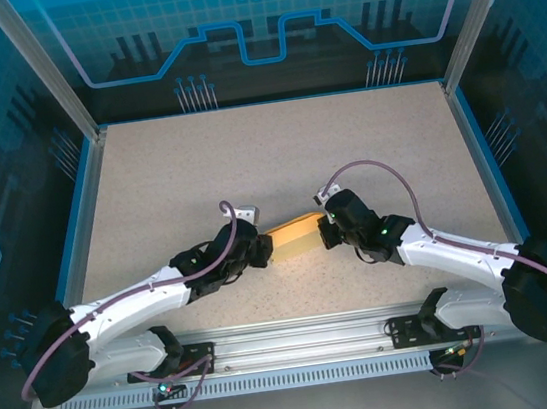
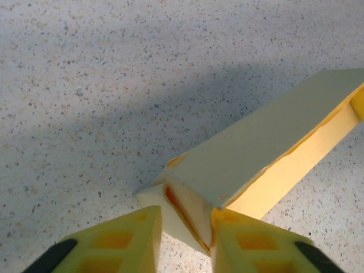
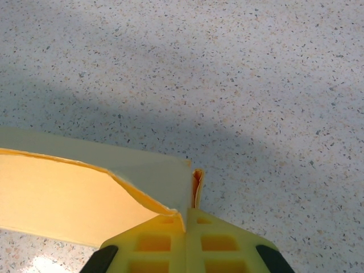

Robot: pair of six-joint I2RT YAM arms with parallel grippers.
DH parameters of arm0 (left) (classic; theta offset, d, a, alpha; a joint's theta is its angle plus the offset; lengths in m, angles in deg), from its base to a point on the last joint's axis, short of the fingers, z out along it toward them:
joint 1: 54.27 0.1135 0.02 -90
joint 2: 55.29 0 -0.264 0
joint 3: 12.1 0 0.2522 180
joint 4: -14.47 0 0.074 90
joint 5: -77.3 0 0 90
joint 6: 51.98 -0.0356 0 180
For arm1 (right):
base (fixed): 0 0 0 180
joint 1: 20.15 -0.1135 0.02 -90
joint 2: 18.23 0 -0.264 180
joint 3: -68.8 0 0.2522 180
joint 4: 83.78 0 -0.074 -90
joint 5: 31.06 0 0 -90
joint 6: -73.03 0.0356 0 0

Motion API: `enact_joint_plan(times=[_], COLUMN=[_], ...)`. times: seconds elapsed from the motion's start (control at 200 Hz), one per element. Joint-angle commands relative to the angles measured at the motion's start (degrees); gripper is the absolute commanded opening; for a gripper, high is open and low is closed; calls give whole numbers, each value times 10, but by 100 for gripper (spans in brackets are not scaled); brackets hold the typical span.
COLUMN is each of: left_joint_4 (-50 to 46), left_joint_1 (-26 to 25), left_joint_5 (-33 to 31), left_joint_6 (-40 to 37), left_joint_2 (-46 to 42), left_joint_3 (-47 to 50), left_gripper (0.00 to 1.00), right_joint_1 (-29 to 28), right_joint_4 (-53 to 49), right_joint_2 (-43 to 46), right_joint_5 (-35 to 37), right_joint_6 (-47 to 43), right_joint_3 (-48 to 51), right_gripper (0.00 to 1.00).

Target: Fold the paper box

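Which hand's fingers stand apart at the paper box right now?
The left hand: a gap shows between its fingers around one end of the paper box. The right hand has fingers pressed together on a flap.

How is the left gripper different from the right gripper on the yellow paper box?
On the left gripper the fingers stand apart, with the end of the paper box between them. On the right gripper the fingers are pressed together, pinching a thin card edge. The left gripper is at the box's left end and the right gripper at its right end. Both have yellow fingers.
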Motion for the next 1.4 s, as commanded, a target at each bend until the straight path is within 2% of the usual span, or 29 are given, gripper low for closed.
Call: enact_joint_plan(times=[0.0, 0.18, 0.315, 0.37, 0.505, 0.61, 0.76, 0.906, 1.056, 1.236, 1.396], left_joint_4=[-23, -37, -42, -41, -50, -17, 15, 37, 56, 67, 95], left_joint_1=[-2, -2, -2, -1, -1, 0, 1, 2, 2, 1, -4], left_joint_5=[5, 12, 27, 38, 46, 49, 74, 72, 72, 83, 95], left_joint_6=[-22, -77, -174, -224, -338, -433, -526, -597, -632, -654, -663], left_joint_2=[-24, -54, -65, -60, -27, -4, 19, 55, 93, 109, 100], left_joint_3=[-6, -19, -32, -38, -63, -59, -62, -69, -73, -64, -40], left_gripper=[35, 53, 74, 79, 84, 86, 90, 91, 90, 78, 63], right_joint_1=[-12, -12, -12, -12, -12, -11, -10, -7, -6, -4, -3], right_joint_4=[-55, -55, -55, -55, -51, -49, -49, -46, -46, -48, -49], right_joint_2=[-5, -7, -6, -7, -9, -14, -16, -19, -18, -14, -17], right_joint_5=[-6, -7, -6, -6, -11, -16, -19, -23, -25, -25, -27], right_joint_6=[7, 5, 3, 2, -1, -4, -12, -16, -16, -14, -14], right_joint_3=[16, 13, 12, 10, 7, 3, -1, -1, -1, 1, -4], right_gripper=[3, 3, 3, 3, 3, 3, 3, 3, 3, 3, 3])
